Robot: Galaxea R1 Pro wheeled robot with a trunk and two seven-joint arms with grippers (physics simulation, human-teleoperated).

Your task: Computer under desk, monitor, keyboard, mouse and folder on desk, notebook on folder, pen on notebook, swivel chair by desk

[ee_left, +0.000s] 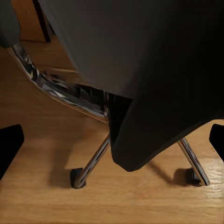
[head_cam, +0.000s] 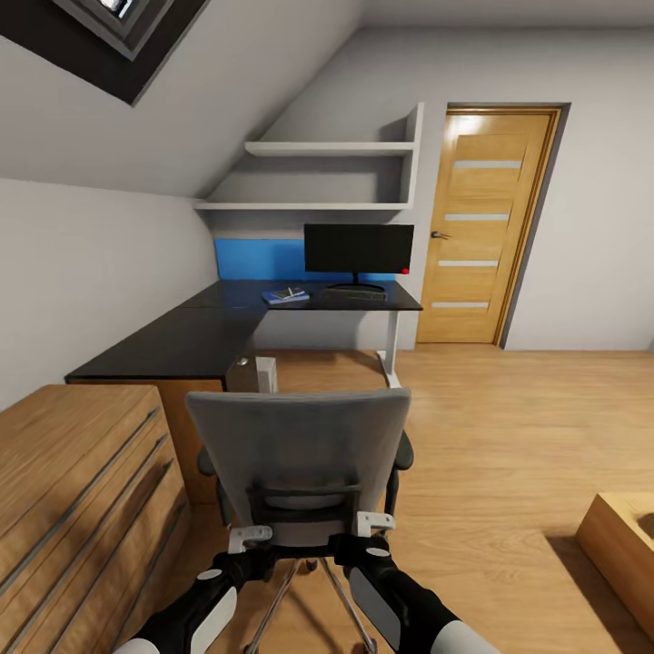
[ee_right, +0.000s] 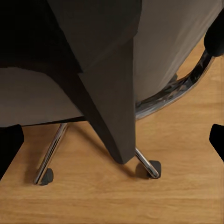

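We see our two grippers low in the head view, the left gripper and the right gripper, each pressed up against the lower back of the one swivel chair. In both wrist views the dark fingertips sit far apart at the frame edges, so both sets of jaws stand wide, with the chair's back support between them; whether the pads actually touch it we cannot tell. Below the grippers we count two chrome legs with castors in the left wrist view and two more in the right wrist view, all resting on the wood floor. The chair faces the one black corner desk, near it but apart. On the desk's far wing stand one monitor with its red dot at a lower corner, one keyboard just in front of the stand, and one blue folder just beside the keyboard, with something small lying on it. One pale computer sits under the desk. We count two white wall shelves above, one wooden door beyond, and one drawer unit beside the left arm.
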